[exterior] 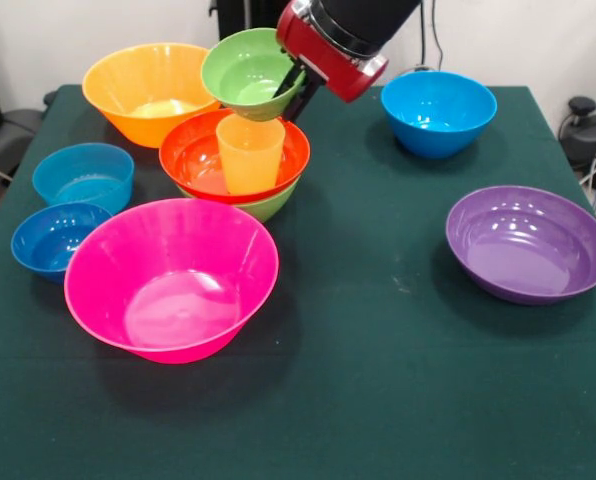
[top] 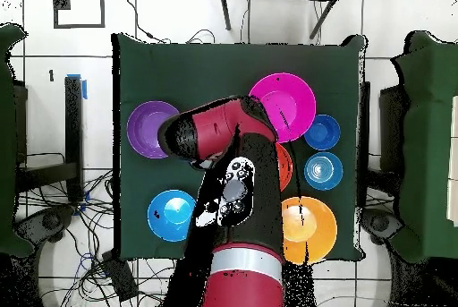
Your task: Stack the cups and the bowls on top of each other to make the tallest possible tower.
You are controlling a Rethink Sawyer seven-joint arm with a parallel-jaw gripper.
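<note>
Red-and-black arm angled down from above, jaws clamped on a rim.

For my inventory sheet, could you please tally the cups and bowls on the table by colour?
Blue bowls: 3, large, light-blue straight-sided, small dark
Green bowls: 2, small one at the gripper, medium one under the stack
Orange bowl: 1
Red-orange bowl: 1
Pink bowl: 1
Purple bowl: 1
Yellow cup: 1
Total: 10
</note>
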